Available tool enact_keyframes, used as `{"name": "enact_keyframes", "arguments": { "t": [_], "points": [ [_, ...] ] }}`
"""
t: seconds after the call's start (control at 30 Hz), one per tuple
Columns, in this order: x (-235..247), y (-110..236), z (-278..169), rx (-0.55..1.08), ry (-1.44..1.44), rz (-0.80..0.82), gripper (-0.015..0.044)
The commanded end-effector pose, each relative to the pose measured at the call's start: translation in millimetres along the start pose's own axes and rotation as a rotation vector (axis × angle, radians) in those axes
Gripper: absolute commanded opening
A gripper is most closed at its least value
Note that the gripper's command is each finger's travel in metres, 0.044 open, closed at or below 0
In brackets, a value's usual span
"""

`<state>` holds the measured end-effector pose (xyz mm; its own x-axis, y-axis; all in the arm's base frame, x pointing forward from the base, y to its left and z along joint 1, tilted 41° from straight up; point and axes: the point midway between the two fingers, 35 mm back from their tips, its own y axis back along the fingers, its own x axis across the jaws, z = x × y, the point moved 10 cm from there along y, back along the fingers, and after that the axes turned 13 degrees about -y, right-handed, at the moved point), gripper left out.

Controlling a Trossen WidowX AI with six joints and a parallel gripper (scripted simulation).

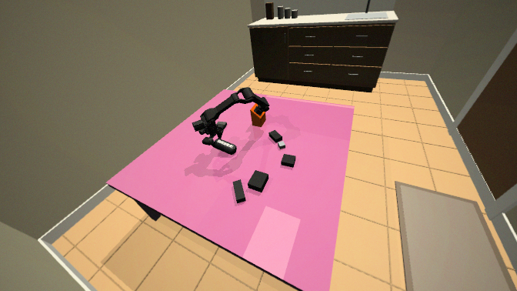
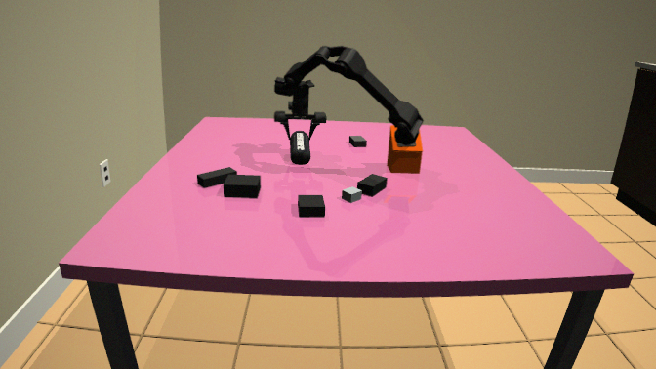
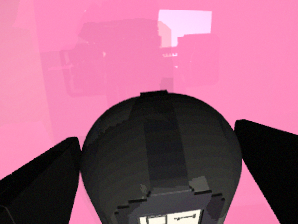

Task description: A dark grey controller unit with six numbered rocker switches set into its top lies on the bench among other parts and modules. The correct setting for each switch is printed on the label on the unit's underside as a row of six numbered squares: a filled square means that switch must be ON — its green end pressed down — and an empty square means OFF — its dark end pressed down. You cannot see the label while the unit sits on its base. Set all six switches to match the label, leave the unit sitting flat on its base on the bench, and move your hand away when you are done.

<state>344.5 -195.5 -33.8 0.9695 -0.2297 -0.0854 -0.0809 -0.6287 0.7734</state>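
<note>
The dark grey controller unit (image 1: 225, 145) (image 2: 300, 148) (image 3: 160, 156) hangs upended between my gripper's fingers, with its rounded end down near the pink table (image 1: 308, 129) (image 2: 464, 213). I cannot tell if it touches the table. Its white underside label (image 2: 300, 142) faces outward. The wrist view shows only the label's first numbered squares, cut off by the frame edge. The switches are hidden. My gripper (image 1: 215, 138) (image 2: 299, 136) (image 3: 158, 137) points down and is shut on the unit's sides, left of the arm's orange base (image 1: 258, 118) (image 2: 404, 155).
Several black blocks lie on the table: a long bar (image 1: 238, 191) (image 2: 217, 177), a square block (image 1: 258, 180) (image 2: 241, 185), another (image 1: 288, 160) (image 2: 311, 205), and one (image 1: 275, 135) (image 2: 372, 184) beside a small grey cube (image 1: 281, 145) (image 2: 351, 194). A small block (image 2: 357, 141) lies at the back.
</note>
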Motion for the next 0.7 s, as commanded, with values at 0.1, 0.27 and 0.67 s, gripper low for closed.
{"name": "enact_keyframes", "arguments": {
  "t": [0.1,0.27,0.67],
  "points": [
    [0.4,-9.2,-0.8,0.012,0.001,-0.009,0.0338],
    [0.6,-13.0,0.4,0.012,0.001,-0.009,0.0338],
    [1.1,-22.3,2.9,0.012,0.001,-0.009,0.0338]
  ]
}}
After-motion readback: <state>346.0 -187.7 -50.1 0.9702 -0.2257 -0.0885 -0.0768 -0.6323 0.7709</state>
